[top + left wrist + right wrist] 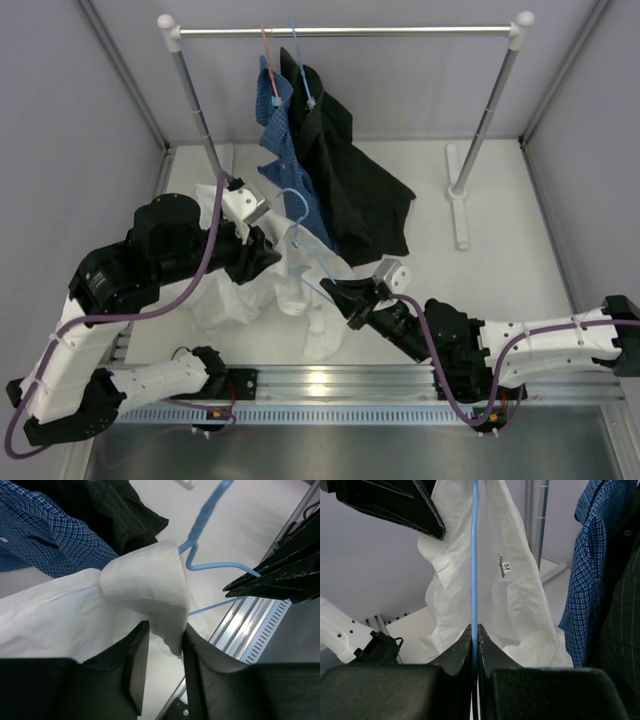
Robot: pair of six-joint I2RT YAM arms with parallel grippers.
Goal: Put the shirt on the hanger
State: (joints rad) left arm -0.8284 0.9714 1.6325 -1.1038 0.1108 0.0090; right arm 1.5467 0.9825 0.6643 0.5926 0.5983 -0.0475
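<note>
The white shirt hangs bunched from the hanger in my right gripper, its lower part resting on the table. In the left wrist view a fold of its collar sits between the jaws of my left gripper, which are opening, a little apart. My right gripper is shut on the thin light-blue wire hanger, hook pointing up and away. In the right wrist view the wire runs straight up from the closed right gripper, in front of the open shirt with its size label.
A clothes rail spans the back on two posts. A blue checked shirt on a red hanger and a black shirt on a blue hanger hang from it, close behind the grippers. The rack foot lies at right.
</note>
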